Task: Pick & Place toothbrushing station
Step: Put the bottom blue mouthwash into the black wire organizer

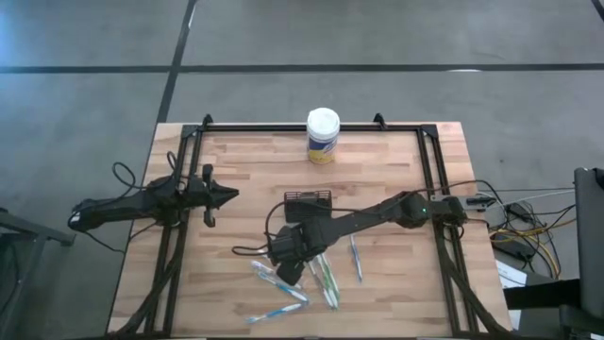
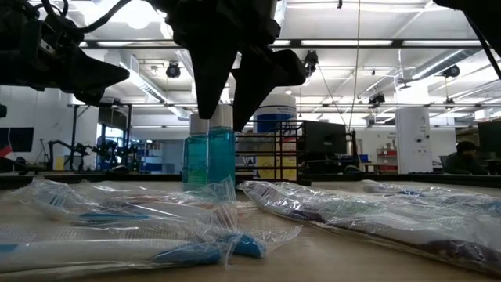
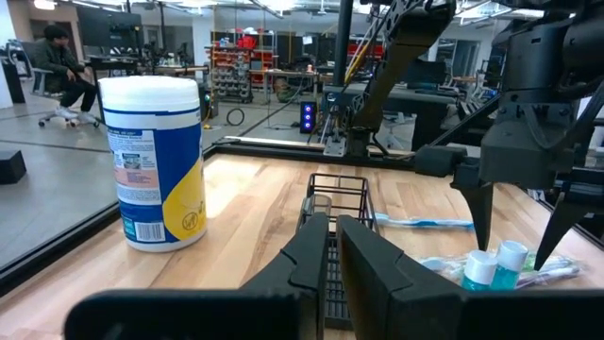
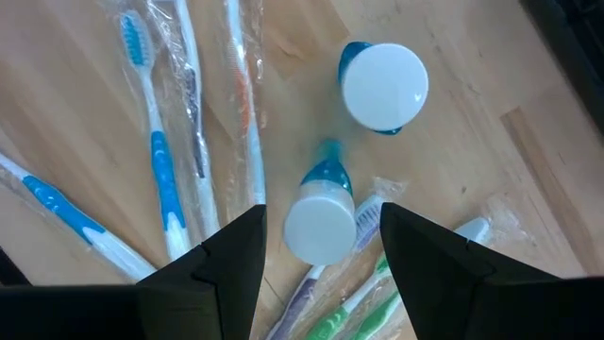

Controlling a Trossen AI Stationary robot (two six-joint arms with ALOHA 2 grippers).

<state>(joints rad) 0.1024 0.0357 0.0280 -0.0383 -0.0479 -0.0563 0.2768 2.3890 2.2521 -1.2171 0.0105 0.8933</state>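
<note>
the caddy (image 1: pixel 309 200) sits on the wooden table (image 1: pixel 245 170), about mid-table, and it's my landmark here. it's a small black wire/mesh box, upright, nothing gripping it. in the left wrist view the caddy (image 3: pixel 335 203) is straight ahead past that arm's own fingers (image 3: pixel 307 255), which are nearly closed with just a thin gap and hold nothing.

the right gripper (image 1: pixel 288 260) hangs just on the near side of the caddy, over the pile of stuff there. its fingers (image 4: pixel 226 255) are spread wide and point down, with a white-capped blue bottle (image 4: pixel 321 222) right between them. can't tell if either finger actually touches it, looks like a gap on both sides. a second bottle (image 4: pixel 382 85) with the same white cap stands just beside the first one. in the low view both bottles (image 2: pixel 210 153) stand upright side by side under the dark fingers.

bagged toothbrushes (image 1: pixel 321 274) lie scattered flat on the table near the bottles, on the side away from the caddy. some have blue handles, a couple green.

the left gripper (image 1: pixel 222 195) is off to the left of the caddy, well apart from it, pointing toward it.

a canister (image 1: pixel 323 135) with a white lid and yellow-blue label stands beyond the caddy near the far edge of the table.

a person (image 3: pixel 58 61) sits in a chair in the room behind.
</note>
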